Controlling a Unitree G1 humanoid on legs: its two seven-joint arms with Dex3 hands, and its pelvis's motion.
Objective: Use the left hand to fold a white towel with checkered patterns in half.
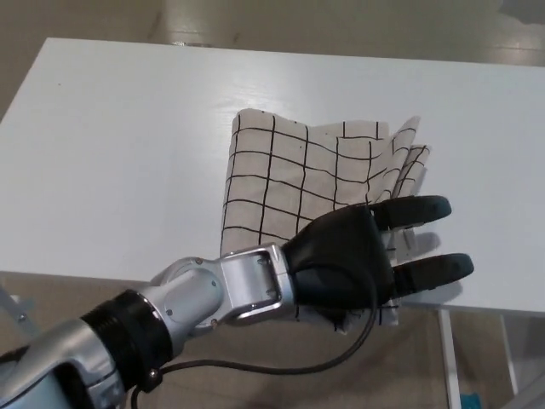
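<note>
We're mid-fold, by our read: the towel [298,183] is already doubled over on the white table [111,145], w/ its left side a rounded fold and its loose edges stacked and fanned at the right, near the table's front edge. Our left hand [358,256] lies over the towel's near right corner, back of the hand up, two fingers [417,209] stretched out straight and apart. Whether the thumb pins any cloth underneath, we can't tell; nothing looks gripped.

Next move prob calls for pressing the layers flat and squaring the right edges, which sit uneven, then lifting the hand clear w/o dragging cloth.

Towel: off-white, thin black grid lines, soft, a bit rumpled at the top right.
</note>
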